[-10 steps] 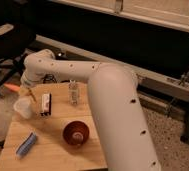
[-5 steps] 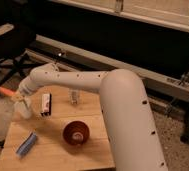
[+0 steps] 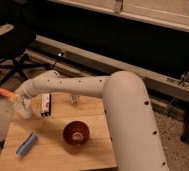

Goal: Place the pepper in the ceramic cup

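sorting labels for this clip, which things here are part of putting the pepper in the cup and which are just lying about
Part of the job:
- pepper, orange, held at the table's far left edge
- ceramic cup, white, just below the pepper
- gripper, shut on the pepper, above the cup

Just lying about:
- reddish-brown bowl
- blue-and-white cylinder
- black-and-white packet
- small clear object
- wooden table

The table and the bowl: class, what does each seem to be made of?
Table: probably wood, matte, with pale plank lines. Bowl: likely glazed ceramic; its reddish-brown surface is glossy. The gripper is shut on the pepper at the table's far left corner, above the cup.
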`<action>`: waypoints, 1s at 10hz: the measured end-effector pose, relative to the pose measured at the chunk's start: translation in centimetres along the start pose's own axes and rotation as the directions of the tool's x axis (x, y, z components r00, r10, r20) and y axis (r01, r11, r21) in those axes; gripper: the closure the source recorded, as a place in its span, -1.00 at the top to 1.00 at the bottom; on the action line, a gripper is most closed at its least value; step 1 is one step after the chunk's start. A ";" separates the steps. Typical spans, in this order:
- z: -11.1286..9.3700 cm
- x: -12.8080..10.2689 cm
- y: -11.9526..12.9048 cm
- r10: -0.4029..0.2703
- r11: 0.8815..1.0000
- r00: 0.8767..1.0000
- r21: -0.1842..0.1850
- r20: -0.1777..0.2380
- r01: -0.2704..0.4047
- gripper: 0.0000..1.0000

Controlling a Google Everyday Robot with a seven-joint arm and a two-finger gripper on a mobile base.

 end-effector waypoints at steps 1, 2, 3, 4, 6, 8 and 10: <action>0.2 0.0 -0.3 -0.003 1.000 1.000 0.010 0.013 0.003 -0.52; 0.5 0.0 -0.5 -0.005 1.000 1.000 0.018 0.022 0.005 -0.52; 0.8 0.0 -0.6 -0.004 1.000 0.999 0.022 0.034 0.003 -0.52; 1.2 0.0 -0.7 0.004 1.000 0.999 0.028 0.054 -0.005 -0.52; 1.4 0.1 -1.1 0.021 0.999 0.996 0.041 0.086 -0.024 -0.52; 1.5 0.5 -1.0 0.035 0.998 0.993 0.047 0.110 -0.041 -0.52; 1.2 1.5 -0.9 0.052 0.997 0.991 0.053 0.125 -0.059 -0.52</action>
